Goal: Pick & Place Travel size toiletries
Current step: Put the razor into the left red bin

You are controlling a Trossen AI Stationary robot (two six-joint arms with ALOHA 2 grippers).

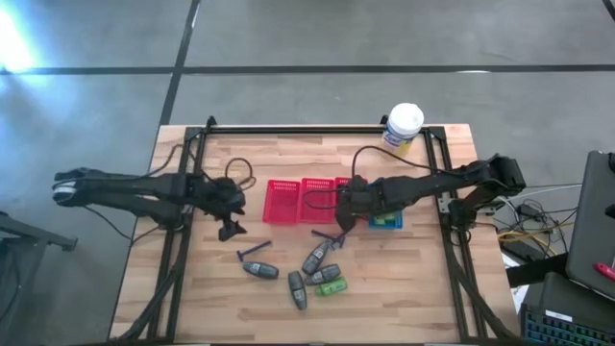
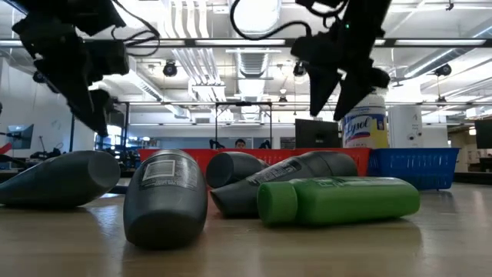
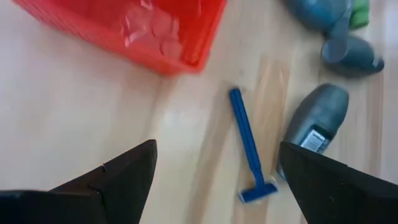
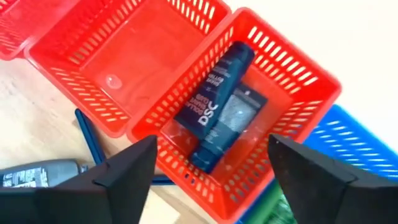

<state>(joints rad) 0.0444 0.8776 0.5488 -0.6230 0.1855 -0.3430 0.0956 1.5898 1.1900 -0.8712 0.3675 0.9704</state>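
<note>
Several dark grey bottles (image 1: 317, 258), a green bottle (image 1: 330, 285) and a blue razor (image 1: 253, 252) lie on their sides on the wooden table, near its front. My left gripper (image 1: 231, 229) hovers open above the razor (image 3: 249, 149), beside a grey bottle (image 3: 314, 121). My right gripper (image 1: 338, 219) hangs open over a red basket (image 4: 298, 74), where a dark tube (image 4: 217, 106) lies on a dark box. A second razor (image 4: 87, 134) rests on the table beside the baskets.
Three red baskets (image 1: 283, 200) stand in a row at mid-table, with a blue basket (image 1: 386, 222) to their right that holds something green (image 4: 280, 208). A white-and-yellow canister (image 1: 404, 125) stands at the far right edge. A black frame rims the table.
</note>
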